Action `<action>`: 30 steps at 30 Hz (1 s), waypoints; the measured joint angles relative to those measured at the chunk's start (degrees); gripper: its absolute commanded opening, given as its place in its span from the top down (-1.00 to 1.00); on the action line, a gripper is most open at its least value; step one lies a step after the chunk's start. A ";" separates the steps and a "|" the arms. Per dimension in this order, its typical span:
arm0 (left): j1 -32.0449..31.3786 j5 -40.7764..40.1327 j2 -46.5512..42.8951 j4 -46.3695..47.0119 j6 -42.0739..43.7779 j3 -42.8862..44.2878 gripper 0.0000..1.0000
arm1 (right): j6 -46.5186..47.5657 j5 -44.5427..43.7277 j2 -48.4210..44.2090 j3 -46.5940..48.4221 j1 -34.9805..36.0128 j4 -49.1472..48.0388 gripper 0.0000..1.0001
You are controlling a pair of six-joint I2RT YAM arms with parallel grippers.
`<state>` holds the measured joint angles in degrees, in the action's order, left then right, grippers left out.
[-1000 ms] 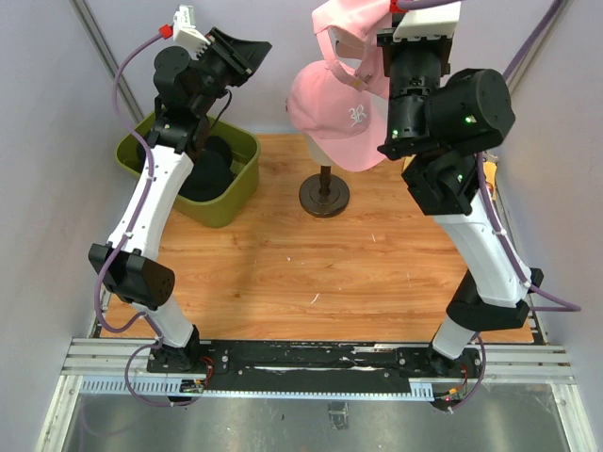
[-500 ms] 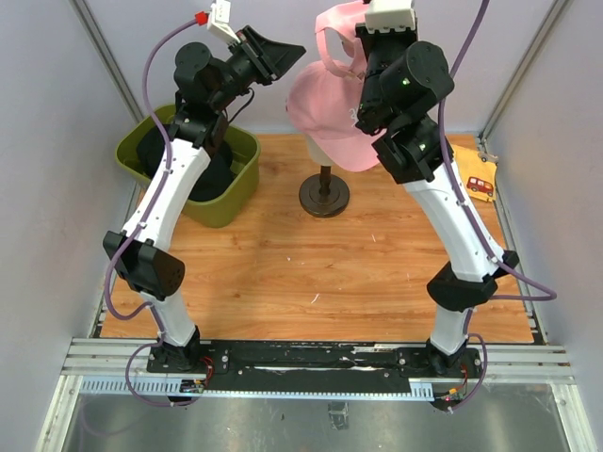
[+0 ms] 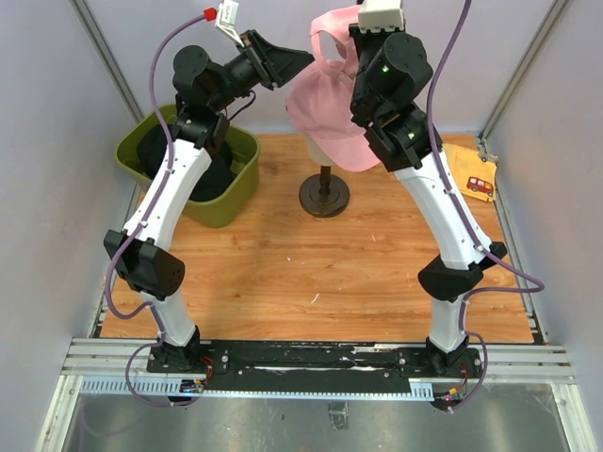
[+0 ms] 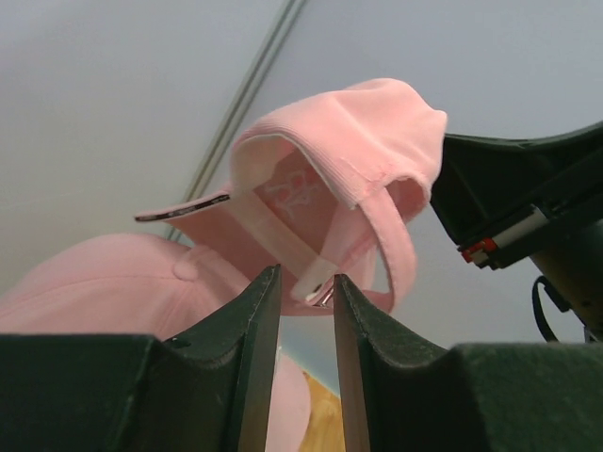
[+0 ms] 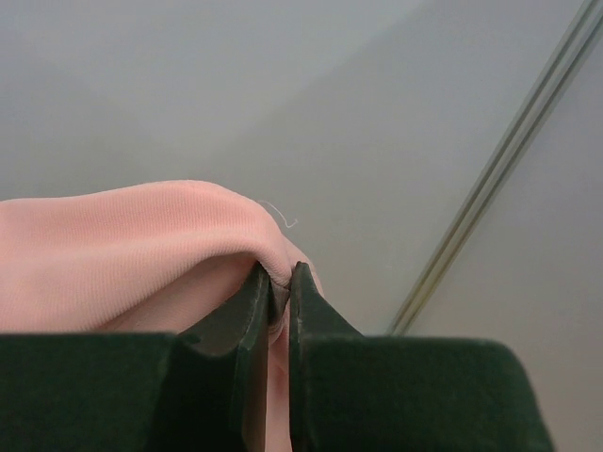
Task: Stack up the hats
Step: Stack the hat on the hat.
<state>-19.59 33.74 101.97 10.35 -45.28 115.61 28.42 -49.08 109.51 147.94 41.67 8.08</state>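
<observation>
- top external view: the right gripper (image 3: 363, 26) is high up at the back. it holds the upper pink hat (image 3: 332, 28) in the air, close to the top edge of the view.
- right wrist view: its two fingers (image 5: 254, 301) are pressed together on a fold of the pink cloth, so the hat is pinched tight.
- the upper pink hat hangs just above the lower pink hat (image 3: 320, 118). the lower one sits on top of the stand (image 3: 324, 196), and the stand's round foot is on the wood table (image 3: 311, 264).
- the left gripper (image 3: 300, 58) is up high too, on the left side of the hanging hat, with its tips just beside it.
- left wrist view: the left fingers (image 4: 259, 320) are a little apart with nothing between them. the hat's back strap (image 4: 303, 256) shows just past the tips. i cannot tell if it touches them.
- the green bin (image 3: 226, 202) is in the back left corner with black hats (image 3: 212, 169) inside. there is a strip of wood between the bin's right wall and the stand's foot.
- a yellow card (image 3: 474, 176) lies by the table's right edge.
- the grey wall is close behind both grippers, and a metal post (image 5: 490, 179) runs up it.
</observation>
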 measured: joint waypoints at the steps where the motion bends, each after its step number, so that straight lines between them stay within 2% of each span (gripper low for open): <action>1: 0.00 1.05 -0.02 0.87 -0.24 -0.39 0.32 | -0.24 0.09 0.13 0.00 -0.04 0.13 0.99; 14: 0.00 7.61 -0.90 9.44 -4.26 -7.06 0.28 | -2.95 1.18 0.44 0.00 -0.85 1.51 0.99; 22: 0.00 9.60 -1.38 15.47 -7.67 -7.56 0.23 | -3.23 1.46 0.44 0.00 -0.90 2.51 0.99; 30: -0.04 10.10 -1.36 16.59 -8.81 -6.86 0.20 | -4.42 2.54 0.44 0.00 -0.90 3.21 0.99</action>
<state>-19.64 43.83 100.62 26.94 -54.08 108.75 24.01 -46.54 109.95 147.94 40.77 11.29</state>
